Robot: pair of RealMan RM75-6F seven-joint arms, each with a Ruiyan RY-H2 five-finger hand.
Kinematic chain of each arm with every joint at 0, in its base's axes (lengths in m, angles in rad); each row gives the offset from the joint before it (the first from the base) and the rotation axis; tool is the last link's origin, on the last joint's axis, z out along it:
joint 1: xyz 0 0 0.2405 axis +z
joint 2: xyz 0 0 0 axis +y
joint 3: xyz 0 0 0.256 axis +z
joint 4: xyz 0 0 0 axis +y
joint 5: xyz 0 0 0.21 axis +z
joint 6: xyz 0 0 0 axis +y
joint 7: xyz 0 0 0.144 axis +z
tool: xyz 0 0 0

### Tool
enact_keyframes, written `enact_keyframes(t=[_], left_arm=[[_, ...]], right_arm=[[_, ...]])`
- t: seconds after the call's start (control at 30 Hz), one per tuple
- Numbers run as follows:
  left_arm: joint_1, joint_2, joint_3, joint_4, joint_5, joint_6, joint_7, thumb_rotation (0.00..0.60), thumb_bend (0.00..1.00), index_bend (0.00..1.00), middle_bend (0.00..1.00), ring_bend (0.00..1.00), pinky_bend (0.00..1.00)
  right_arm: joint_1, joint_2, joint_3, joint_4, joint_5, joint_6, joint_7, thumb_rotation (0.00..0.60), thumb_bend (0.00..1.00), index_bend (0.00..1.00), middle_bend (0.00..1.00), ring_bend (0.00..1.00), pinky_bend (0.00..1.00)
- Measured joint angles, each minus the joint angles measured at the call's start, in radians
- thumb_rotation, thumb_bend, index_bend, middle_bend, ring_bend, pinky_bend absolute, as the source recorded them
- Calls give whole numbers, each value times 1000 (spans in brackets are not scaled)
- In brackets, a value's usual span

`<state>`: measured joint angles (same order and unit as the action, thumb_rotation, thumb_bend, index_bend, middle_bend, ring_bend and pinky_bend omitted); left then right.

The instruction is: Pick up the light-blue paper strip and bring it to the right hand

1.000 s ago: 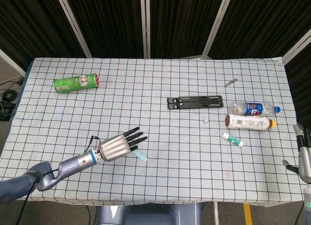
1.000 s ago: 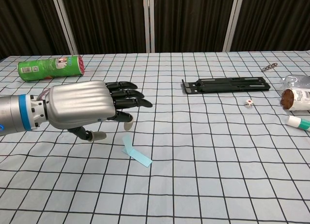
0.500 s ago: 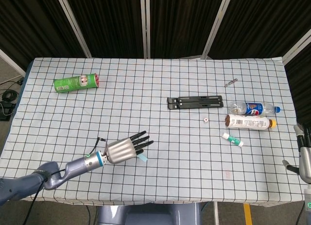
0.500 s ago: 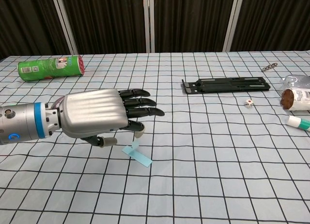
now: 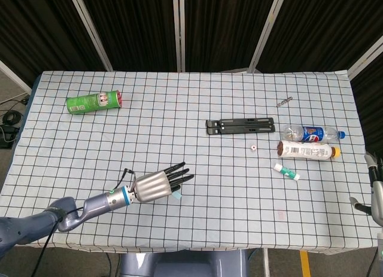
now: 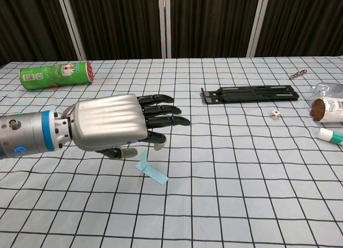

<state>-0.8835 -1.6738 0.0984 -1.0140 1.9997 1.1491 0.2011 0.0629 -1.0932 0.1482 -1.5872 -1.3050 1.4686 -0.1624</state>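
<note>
Checked tablecloth (image 5: 197,103) covers the whole table, its near edge running just below the left arm and its right edge close by the right hand (image 5: 376,196), which shows only as a sliver at the picture's border; whether that hand is open or closed cannot be told. A wide stretch of bare cloth lies between the two hands along the near side, and another across the far left and middle of the table.

The left hand (image 6: 115,125) hangs palm down near the near-left part of the table, fingers stretched out flat and a little apart, thumb tucked below, holding nothing. The light-blue paper strip (image 6: 150,170) lies just under and in front of its fingertips, folded so that one end stands up while the other rests flat on the cloth; whether a fingertip touches it cannot be told.

Far left lies a green can (image 5: 94,102) on its side. Right of centre sits a long black stand (image 5: 240,126), with a cola bottle (image 5: 311,133), a yellow-capped bottle (image 5: 308,150), a small tube (image 5: 286,171) and a white die (image 5: 253,148) near the right edge.
</note>
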Motion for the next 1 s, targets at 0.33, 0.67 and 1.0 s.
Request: enact_keyframes(t=[0.33, 0.67, 1.0], left_arm=[[-2, -15, 25, 19, -15, -12, 10, 600, 429, 454, 0, 0, 0], [-6, -25, 31, 25, -25, -9, 14, 600, 447, 528, 0, 0, 0], [-10, -26, 34, 19, -35, -5, 33, 600, 500, 590, 0, 0, 0]], right_arm=[[-1, 3, -1, -3, -3, 2, 5, 600, 0, 0, 0, 0, 0], [-2, 6, 0, -5, -5, 6, 10, 600, 0, 0, 0, 0, 0], [-3, 10, -2, -9, -10, 8, 17, 600, 0, 0, 0, 0, 0]])
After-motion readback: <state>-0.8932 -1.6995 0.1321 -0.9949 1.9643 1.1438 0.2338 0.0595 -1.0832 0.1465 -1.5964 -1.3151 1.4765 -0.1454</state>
